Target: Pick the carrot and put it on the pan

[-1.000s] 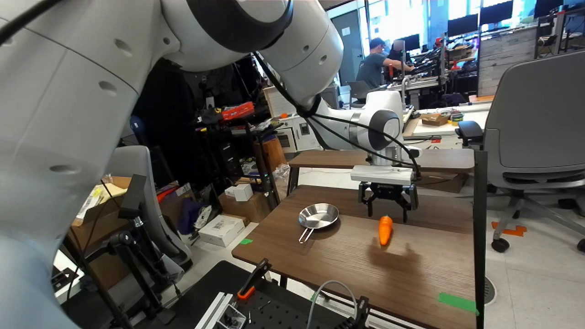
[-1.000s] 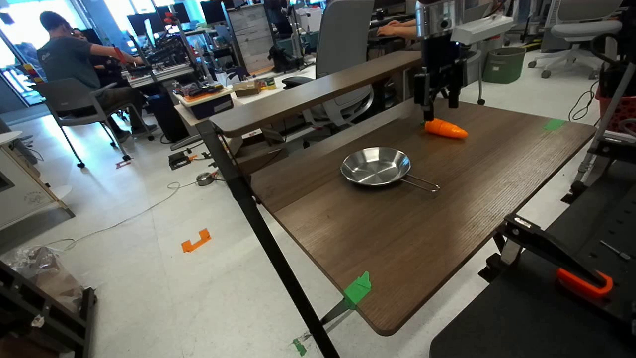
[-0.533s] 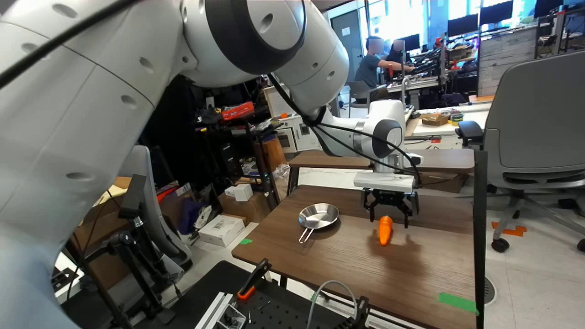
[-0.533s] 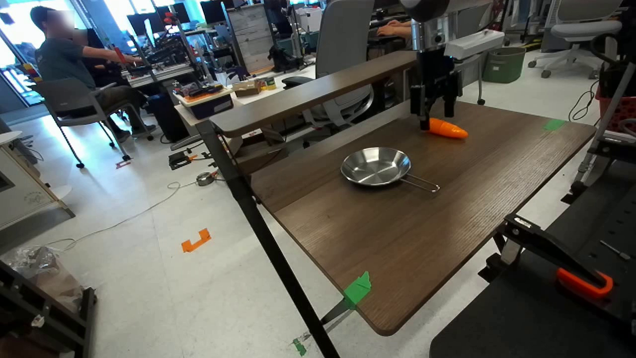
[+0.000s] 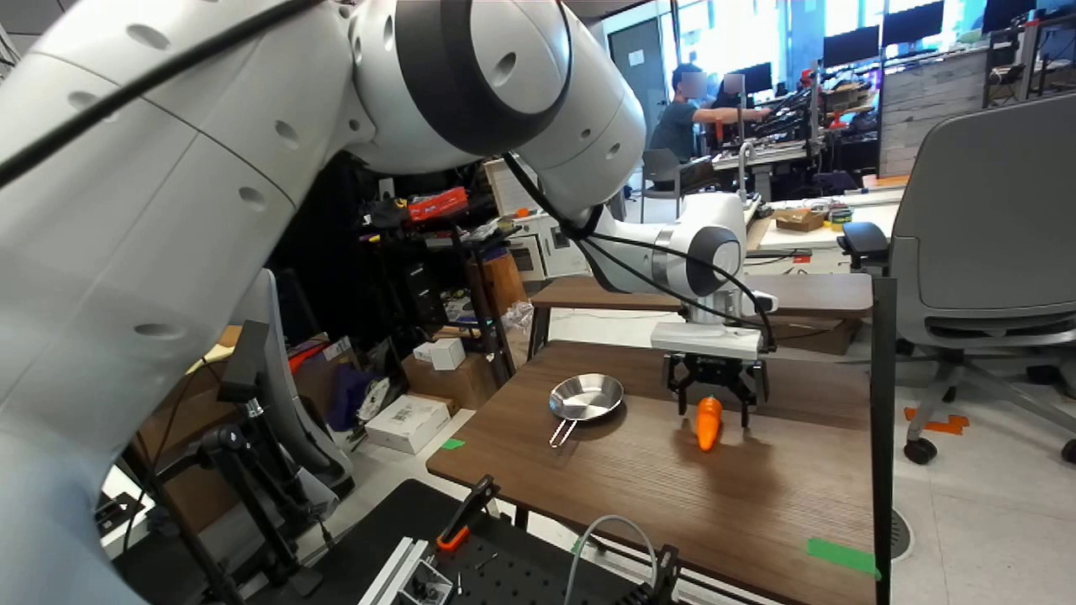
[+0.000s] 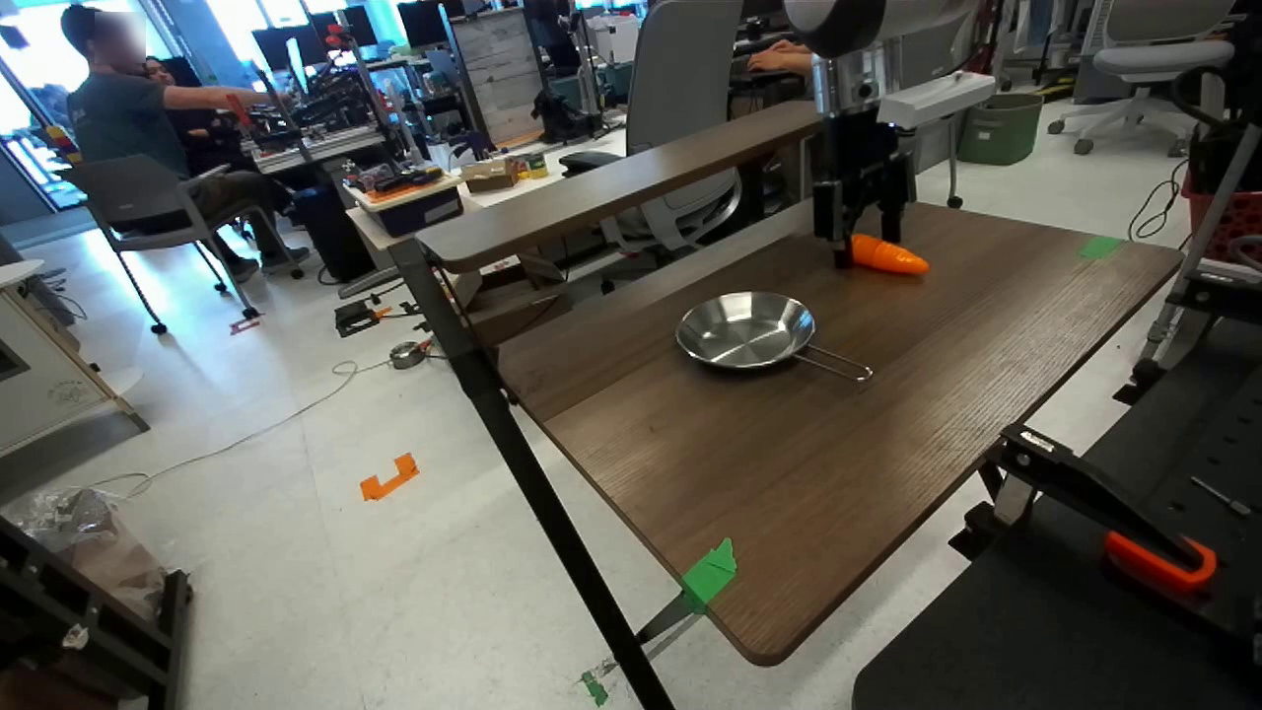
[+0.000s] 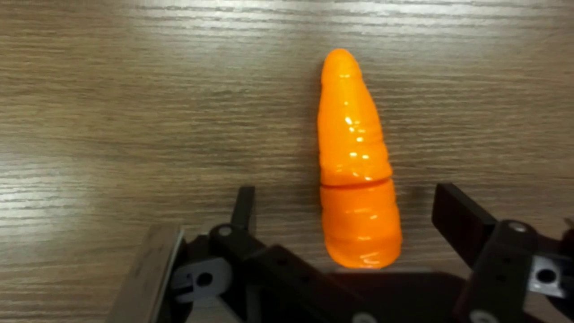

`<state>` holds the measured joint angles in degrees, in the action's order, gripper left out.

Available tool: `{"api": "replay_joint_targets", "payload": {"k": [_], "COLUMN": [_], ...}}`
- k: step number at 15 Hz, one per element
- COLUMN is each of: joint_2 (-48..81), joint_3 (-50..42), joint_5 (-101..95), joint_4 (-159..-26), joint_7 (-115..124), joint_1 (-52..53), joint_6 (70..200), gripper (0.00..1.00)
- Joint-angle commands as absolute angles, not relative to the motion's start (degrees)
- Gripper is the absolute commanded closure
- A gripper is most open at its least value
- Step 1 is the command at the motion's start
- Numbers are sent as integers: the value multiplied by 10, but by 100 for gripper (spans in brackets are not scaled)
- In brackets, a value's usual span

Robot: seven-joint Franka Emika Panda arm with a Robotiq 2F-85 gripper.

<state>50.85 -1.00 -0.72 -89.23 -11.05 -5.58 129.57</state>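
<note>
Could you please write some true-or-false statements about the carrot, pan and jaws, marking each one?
1. The carrot lies on the table. True.
2. The jaws are shut on the carrot. False: they stand open, the carrot's thick end between them in the wrist view.
3. The pan sits upright on the table. True.
4. The carrot is in the pan. False: it lies apart from the pan.
5. Green tape is stuck at the table's edge. True.

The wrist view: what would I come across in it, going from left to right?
One dark gripper finger → the orange carrot, its narrow tip toward the picture's top → the other dark gripper finger. The wood-grained tabletop runs behind all three.
</note>
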Motion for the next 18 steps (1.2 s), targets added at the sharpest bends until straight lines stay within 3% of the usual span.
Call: {"api": "replay_joint_targets", "payload": {"k": [1,2,10,18], "joint_2": [517,517,514,438], "joint_3": [-6,-6,-9,-8], "joint_5": [-10,-9,-10,-6], "joint_4": [-871,-871,-870,-936], "joint_7": [-109,-109,-107,-110], "joint_1": [-58,-58,-59,-63], "joint_6": [1270,1269,1268,1284], "gripper": [10,26,86,86]}}
